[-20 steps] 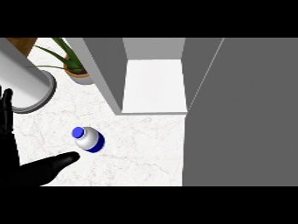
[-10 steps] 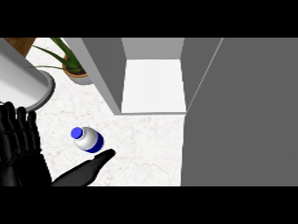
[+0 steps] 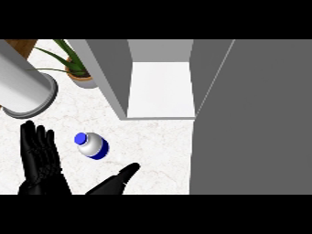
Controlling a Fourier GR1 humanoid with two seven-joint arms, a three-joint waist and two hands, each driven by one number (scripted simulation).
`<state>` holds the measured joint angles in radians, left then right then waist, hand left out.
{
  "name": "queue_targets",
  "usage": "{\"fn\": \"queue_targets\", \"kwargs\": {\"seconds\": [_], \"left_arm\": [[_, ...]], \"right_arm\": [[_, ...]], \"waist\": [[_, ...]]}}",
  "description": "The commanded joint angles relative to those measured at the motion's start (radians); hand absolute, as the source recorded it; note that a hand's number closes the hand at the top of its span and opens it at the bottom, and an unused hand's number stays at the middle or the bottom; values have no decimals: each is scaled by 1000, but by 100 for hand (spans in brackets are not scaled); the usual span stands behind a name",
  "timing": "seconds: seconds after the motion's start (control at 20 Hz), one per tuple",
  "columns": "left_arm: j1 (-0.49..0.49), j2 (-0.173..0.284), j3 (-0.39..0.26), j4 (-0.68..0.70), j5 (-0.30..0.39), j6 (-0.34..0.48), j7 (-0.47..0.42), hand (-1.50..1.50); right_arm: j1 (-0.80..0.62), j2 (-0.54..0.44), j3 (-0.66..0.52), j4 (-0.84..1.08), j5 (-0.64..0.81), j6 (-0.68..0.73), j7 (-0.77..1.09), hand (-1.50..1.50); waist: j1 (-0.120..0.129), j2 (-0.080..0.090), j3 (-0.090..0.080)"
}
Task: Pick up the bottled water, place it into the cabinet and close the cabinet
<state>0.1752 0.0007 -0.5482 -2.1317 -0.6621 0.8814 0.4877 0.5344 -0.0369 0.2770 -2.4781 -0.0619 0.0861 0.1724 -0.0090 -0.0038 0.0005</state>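
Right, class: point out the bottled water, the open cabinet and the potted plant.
bottled water (image 3: 92, 146), head view, on its white body.
cabinet (image 3: 159, 89), head view, on its white inner floor.
potted plant (image 3: 84, 80), head view, on its pot.

The left hand (image 3: 45, 170) is black all over with a dull sheen. Its fingers (image 3: 34, 142) are long and slim, marked by faint crosswise ridges and rounded at the tips. Set apart from the fingers, the thumb (image 3: 120, 176) looks smoother and tapers to a blunt point.
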Motion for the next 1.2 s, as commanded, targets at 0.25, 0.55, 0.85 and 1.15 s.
{"fn": "queue_targets", "kwargs": {"seconds": [0.25, 0.55, 0.85, 1.15], "left_arm": [[5, -1, -17, 149, -7, 198, -45, -150], [58, 107, 119, 182, 315, 172, -239, -150], [11, 81, 219, 333, 537, 137, -439, -150], [40, 1, 285, 508, 756, 62, -752, -150]], "right_arm": [[201, -21, 59, -134, 20, 15, -62, -150], [257, -79, -25, -145, -69, 68, -129, -150], [340, -76, 41, -157, -6, 74, -198, -150], [400, -100, 35, -140, -12, 90, -266, -150]], "waist": [[-8, 0, -1], [-7, -1, -3], [-12, -2, -4], [-8, -2, -4]]}}
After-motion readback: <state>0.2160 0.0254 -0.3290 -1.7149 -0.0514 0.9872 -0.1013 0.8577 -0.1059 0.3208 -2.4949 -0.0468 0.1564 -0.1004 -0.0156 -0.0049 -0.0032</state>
